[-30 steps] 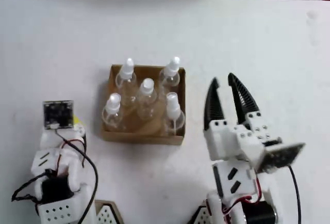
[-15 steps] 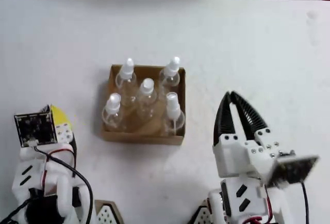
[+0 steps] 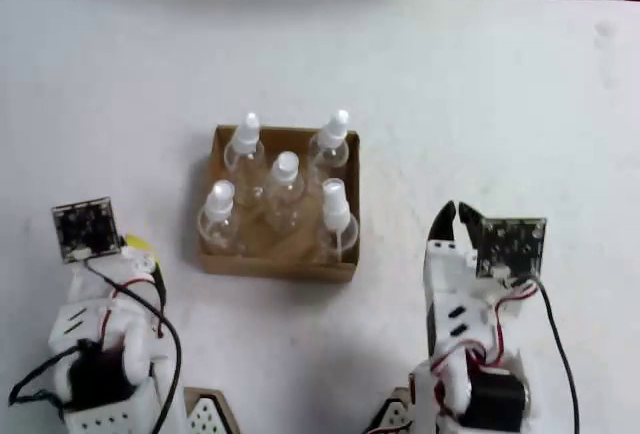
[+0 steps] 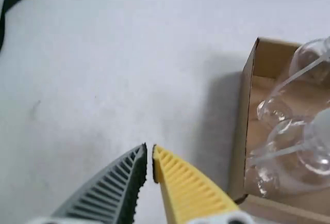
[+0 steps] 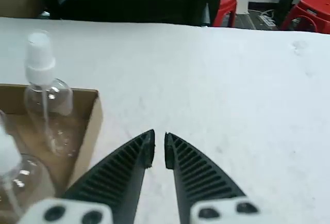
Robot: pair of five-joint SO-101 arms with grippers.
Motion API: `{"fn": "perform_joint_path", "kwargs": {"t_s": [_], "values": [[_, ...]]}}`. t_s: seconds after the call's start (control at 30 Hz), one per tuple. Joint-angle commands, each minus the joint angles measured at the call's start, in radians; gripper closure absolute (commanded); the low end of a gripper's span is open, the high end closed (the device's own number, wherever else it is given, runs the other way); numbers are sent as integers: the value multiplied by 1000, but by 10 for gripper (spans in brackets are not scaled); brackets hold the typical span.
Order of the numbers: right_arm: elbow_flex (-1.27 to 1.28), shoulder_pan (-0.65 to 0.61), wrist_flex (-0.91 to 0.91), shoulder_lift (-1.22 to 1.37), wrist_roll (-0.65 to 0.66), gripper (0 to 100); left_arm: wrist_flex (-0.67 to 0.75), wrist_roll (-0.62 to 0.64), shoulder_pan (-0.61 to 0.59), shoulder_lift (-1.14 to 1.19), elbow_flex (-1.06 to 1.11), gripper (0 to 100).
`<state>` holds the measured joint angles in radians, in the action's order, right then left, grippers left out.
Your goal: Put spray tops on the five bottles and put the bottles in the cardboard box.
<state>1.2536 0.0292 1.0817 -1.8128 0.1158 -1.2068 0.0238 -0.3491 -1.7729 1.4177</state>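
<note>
Left of the box, the left gripper (image 4: 149, 150) hangs over bare table (image 3: 120, 84). Its jaws are drawn to a narrow slit and hold nothing. The box (image 3: 275, 266) holds all five bottles (image 3: 285, 199), upright, each with a white top (image 3: 286, 164). Right of the box, the right gripper (image 5: 159, 145) is likewise nearly closed and empty. The task looks finished, so the next move seems only to park both arms away from the box. Whether the tops sit tight cannot be made out, and both wrist views cut off most of the box.
</note>
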Motion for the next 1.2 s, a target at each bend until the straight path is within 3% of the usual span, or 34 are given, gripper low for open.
{"fn": "perform_joint_path", "kwargs": {"t_s": [0.0, 0.5, 0.67, 0.87, 1.17], "values": [[164, 64, -130, 8, 37, 984, 52, 8, -16, 2, 91, 979], [439, 64, -127, 8, 44, 984, 172, 8, -16, 4, 278, 979], [437, 58, -71, 8, 41, 984, 72, -12, -12, 4, 278, 979], [437, 58, 87, 8, 38, 984, -21, -227, -15, 4, 278, 979], [437, 62, 189, 8, 38, 984, -54, -236, -15, 4, 275, 979]]}}
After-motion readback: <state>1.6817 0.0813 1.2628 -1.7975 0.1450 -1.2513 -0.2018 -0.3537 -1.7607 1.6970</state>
